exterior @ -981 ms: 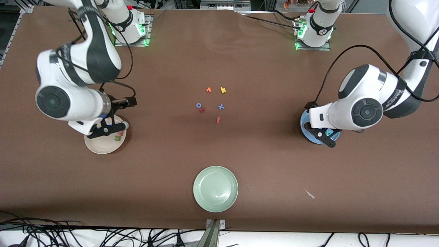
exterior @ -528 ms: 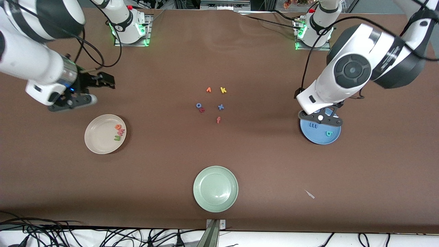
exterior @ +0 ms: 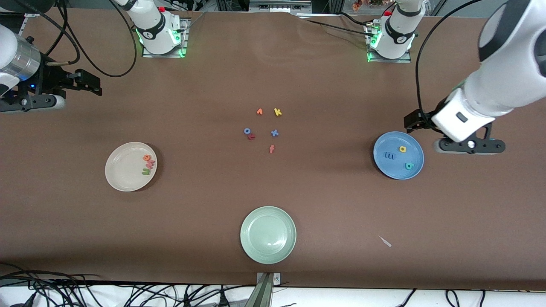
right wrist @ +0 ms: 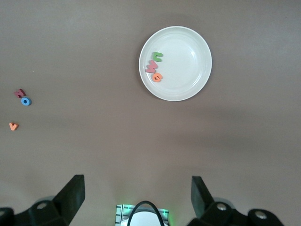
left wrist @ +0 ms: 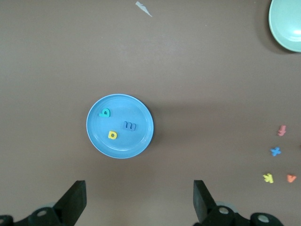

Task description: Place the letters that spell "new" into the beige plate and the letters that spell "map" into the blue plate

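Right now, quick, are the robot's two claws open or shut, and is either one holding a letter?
Left gripper: open, holding nothing, up beside the blue plate.
Right gripper: open, holding nothing, raised at the right arm's end of the table.

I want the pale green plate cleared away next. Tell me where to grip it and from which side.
Grip the pale green plate at its raised rim, one finger inside and one outside. It lies flat and empty, too wide to span. Coming straight down on the edge facing the loose letters probably suits either arm; both open grippers, left and right, hang high, away from it.
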{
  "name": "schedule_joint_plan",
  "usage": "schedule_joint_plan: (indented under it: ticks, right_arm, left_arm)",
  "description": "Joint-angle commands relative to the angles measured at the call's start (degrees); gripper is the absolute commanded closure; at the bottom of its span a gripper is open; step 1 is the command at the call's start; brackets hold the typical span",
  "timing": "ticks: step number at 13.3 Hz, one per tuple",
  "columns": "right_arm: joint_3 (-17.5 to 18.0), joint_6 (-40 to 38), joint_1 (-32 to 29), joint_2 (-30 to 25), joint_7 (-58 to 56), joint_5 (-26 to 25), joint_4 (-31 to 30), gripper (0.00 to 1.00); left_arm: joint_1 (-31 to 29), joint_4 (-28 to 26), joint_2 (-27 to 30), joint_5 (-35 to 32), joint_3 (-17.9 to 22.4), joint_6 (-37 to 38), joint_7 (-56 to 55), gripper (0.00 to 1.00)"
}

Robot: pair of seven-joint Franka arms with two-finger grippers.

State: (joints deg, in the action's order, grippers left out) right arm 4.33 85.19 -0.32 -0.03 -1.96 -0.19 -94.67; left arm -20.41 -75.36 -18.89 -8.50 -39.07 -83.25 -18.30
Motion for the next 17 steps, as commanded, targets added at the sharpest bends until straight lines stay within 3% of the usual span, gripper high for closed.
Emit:
schedule_joint_plan:
  ticks: [1, 2, 3, 5, 6, 8, 17]
  right_arm:
    - [-1.3, 0.5, 0.1, -1.9, -0.6, -0.7, -2.4, 0.00]
    - [-1.6, 0.8, 0.2, -1.8, -0.7, -0.7, -2.4, 0.00]
    - [-1.8, 1.0, 0.2, -1.7, -0.7, -0.4, -2.4, 0.00]
    - [-1.9, 1.1, 0.2, -0.9, -0.7, -0.1, -2.2, 0.00]
    - [-1.9, 0.9, 0.2, -0.7, -0.7, -0.1, -1.9, 0.00]
    - [-1.9, 1.1, 0.2, -0.3, -0.7, -0.4, -1.7, 0.00]
    - [-2.0, 2.8, -0.4, 1.3, 0.2, 0.0, 0.2, 0.00]
  left_arm:
    - [12.5, -2.1, 7.0, 9.9, 19.9, 0.5, 3.2, 0.00]
    - [15.8, -3.6, 8.6, 11.9, 24.5, -0.1, 4.8, 0.00]
    - [17.7, -8.4, 11.9, 11.8, 26.7, -3.6, 6.1, 0.00]
    - [18.7, -20.9, 19.2, 11.8, 29.1, -13.6, 7.0, 0.00]
    - [20.4, -22.1, 19.9, 11.5, 30.7, -13.8, 10.4, 0.00]
    - [23.7, -22.5, 19.9, 11.7, 37.0, -13.5, 18.9, 0.00]
    - [23.6, -20.9, 16.2, 8.9, 36.4, -11.5, 14.0, 0.00]
